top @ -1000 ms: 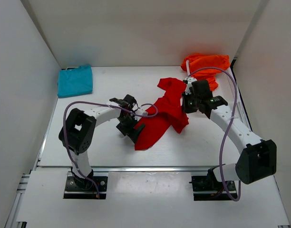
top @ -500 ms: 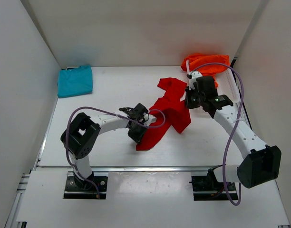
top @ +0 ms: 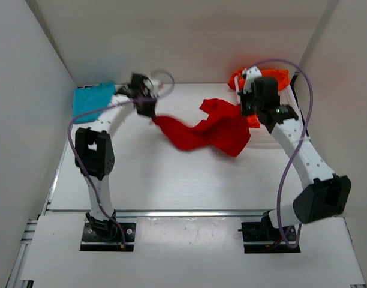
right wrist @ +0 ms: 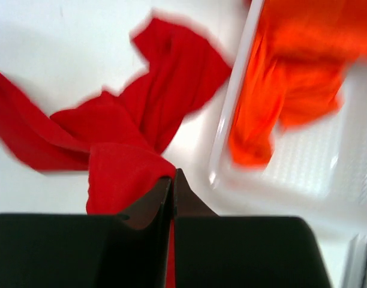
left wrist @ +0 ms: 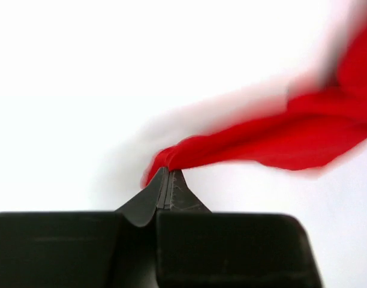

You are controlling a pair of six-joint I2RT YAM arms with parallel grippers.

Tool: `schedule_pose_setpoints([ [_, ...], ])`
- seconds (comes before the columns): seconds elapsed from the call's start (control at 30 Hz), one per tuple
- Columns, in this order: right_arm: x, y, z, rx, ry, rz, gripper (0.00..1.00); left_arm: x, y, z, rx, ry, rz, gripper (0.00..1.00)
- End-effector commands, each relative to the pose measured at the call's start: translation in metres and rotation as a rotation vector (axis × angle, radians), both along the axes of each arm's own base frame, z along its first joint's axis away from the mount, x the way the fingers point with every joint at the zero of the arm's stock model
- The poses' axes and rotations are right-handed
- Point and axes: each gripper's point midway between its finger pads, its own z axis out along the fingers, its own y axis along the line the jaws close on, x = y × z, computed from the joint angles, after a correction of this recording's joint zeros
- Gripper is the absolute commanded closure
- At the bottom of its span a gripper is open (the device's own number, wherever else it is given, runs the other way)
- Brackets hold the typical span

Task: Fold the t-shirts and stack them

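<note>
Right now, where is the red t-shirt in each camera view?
Top external: red t-shirt in the centre, stretched sideways.
Left wrist: right half, trailing from the left end effector.
Right wrist: left half, above the right end effector.
Shared landmark: orange t-shirt, top and right wrist only.

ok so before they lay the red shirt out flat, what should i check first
1. Left gripper pinched shut on the red t-shirt: ok.
2. Right gripper pinched shut on the same shirt: ok.
3. Shirt spread flat between the two: not ok, it is bunched and twisted.
4. Which parts are held, hem or shoulders: cannot tell.
5. Orange t-shirt inside the white basket, not caught up with the red one: ok.
6. Teal t-shirt at the far left, apart from the red one: ok.
</note>
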Motion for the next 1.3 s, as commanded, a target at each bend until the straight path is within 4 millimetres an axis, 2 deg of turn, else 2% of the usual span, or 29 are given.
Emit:
schedule_pose_setpoints([
  [0.0, 0.061, 0.001, 0.125, -0.044, -0.394, -0.004, 1.0, 0.09, 0.095, 0.137, 0.054, -0.334, 0.164, 1.0],
  [0.03, 0.075, 0.005, 0.132, -0.035, -0.423, -0.003, 1.0, 0.107, 0.106, 0.194, 0.06, -0.482, 0.183, 1.0],
  [0.07, 0.087, 0.002, 0.158, -0.066, -0.494, -0.015, 1.0, 0.114, 0.125, 0.215, 0.082, -0.538, 0.218, 1.0],
  [0.1, 0.095, 0.004, 0.185, -0.076, -0.558, -0.029, 1.0, 0.12, 0.14, 0.253, 0.11, -0.651, 0.239, 1.0],
  [0.13, 0.098, 0.002, 0.201, -0.111, -0.61, -0.043, 1.0, 0.118, 0.15, 0.268, 0.151, -0.697, 0.246, 1.0],
  [0.17, 0.102, 0.001, 0.221, -0.113, -0.666, -0.059, 1.0, 0.112, 0.155, 0.298, 0.174, -0.789, 0.243, 1.0],
  [0.2, 0.101, -0.003, 0.238, -0.107, -0.703, -0.068, 1.0, 0.103, 0.157, 0.311, 0.185, -0.839, 0.234, 1.0],
  [0.23, 0.098, 0.001, 0.243, -0.106, -0.718, -0.063, 1.0, 0.101, 0.161, 0.281, 0.234, -0.788, 0.218, 1.0],
  [0.3, 0.087, 0.002, 0.248, -0.141, -0.729, -0.057, 1.0, 0.075, 0.164, 0.297, 0.262, -0.852, 0.201, 1.0],
  [0.33, 0.082, 0.008, 0.244, -0.148, -0.72, -0.049, 1.0, 0.07, 0.163, 0.277, 0.278, -0.809, 0.177, 1.0],
  [0.37, 0.074, 0.012, 0.232, -0.168, -0.696, -0.031, 1.0, 0.059, 0.163, 0.263, 0.286, -0.765, 0.154, 1.0],
  [0.4, 0.062, 0.021, 0.219, -0.184, -0.674, 0.008, 1.0, 0.048, 0.167, 0.265, 0.286, -0.759, 0.157, 1.0],
  [0.43, 0.051, 0.038, 0.207, -0.193, -0.65, 0.058, 1.0, 0.035, 0.176, 0.253, 0.296, -0.716, 0.168, 1.0],
  [0.47, 0.04, 0.037, 0.189, -0.239, -0.611, 0.071, 1.0, 0.03, 0.179, 0.241, 0.3, -0.684, 0.167, 1.0],
  [0.53, 0.01, 0.049, 0.153, -0.262, -0.543, 0.095, 1.0, 0.006, 0.203, 0.23, 0.317, -0.637, 0.214, 1.0],
  [0.63, -0.027, 0.052, 0.107, -0.214, -0.407, 0.116, 1.0, -0.026, 0.22, 0.209, 0.354, -0.561, 0.219, 1.0],
  [0.8, -0.067, 0.035, 0.045, -0.047, -0.173, 0.072, 1.0, -0.065, 0.24, 0.174, 0.392, -0.433, 0.254, 1.0],
  [0.87, -0.076, 0.033, 0.021, 0.025, -0.084, 0.083, 1.0, -0.077, 0.244, 0.149, 0.382, -0.352, 0.252, 1.0],
  [0.93, -0.087, 0.044, -0.017, 0.096, 0.032, 0.143, 1.0, -0.082, 0.238, 0.12, 0.379, -0.276, 0.234, 1.0],
  [0.97, -0.076, 0.041, -0.015, 0.115, 0.006, 0.132, 1.0, -0.08, 0.224, 0.111, 0.364, -0.258, 0.2, 1.0],
  [1.0, -0.066, 0.05, -0.019, 0.135, 0.006, 0.182, 0.99, -0.073, 0.216, 0.106, 0.354, -0.239, 0.185, 1.0],
  [1.03, -0.044, 0.05, -0.018, 0.161, -0.005, 0.181, 1.0, -0.061, 0.202, 0.093, 0.345, -0.208, 0.146, 1.0],
  [1.07, -0.024, 0.037, -0.016, 0.18, -0.017, 0.138, 1.0, -0.041, 0.177, 0.093, 0.325, -0.211, 0.096, 1.0],
  [1.1, 0.007, 0.041, -0.007, 0.205, -0.043, 0.138, 1.0, -0.016, 0.169, 0.125, 0.31, -0.292, 0.105, 1.0],
  [1.13, 0.047, 0.032, 0.008, 0.212, -0.088, 0.098, 1.0, 0.005, 0.155, 0.11, 0.302, -0.248, 0.081, 1.0],
  [1.17, 0.088, 0.027, 0.038, 0.216, -0.154, 0.06, 1.0, 0.043, 0.14, 0.136, 0.289, -0.305, 0.082, 1.0],
  [1.2, 0.108, 0.015, 0.051, 0.193, -0.181, 0.003, 1.0, 0.073, 0.133, 0.227, 0.272, -0.529, 0.139, 1.0],
  [1.23, 0.141, 0.014, 0.095, 0.178, -0.284, -0.035, 1.0, 0.103, 0.129, 0.212, 0.3, -0.51, 0.147, 1.0],
  [1.27, 0.162, 0.015, 0.142, 0.145, -0.407, -0.022, 1.0, 0.122, 0.127, 0.289, 0.334, -0.756, 0.214, 1.0],
])
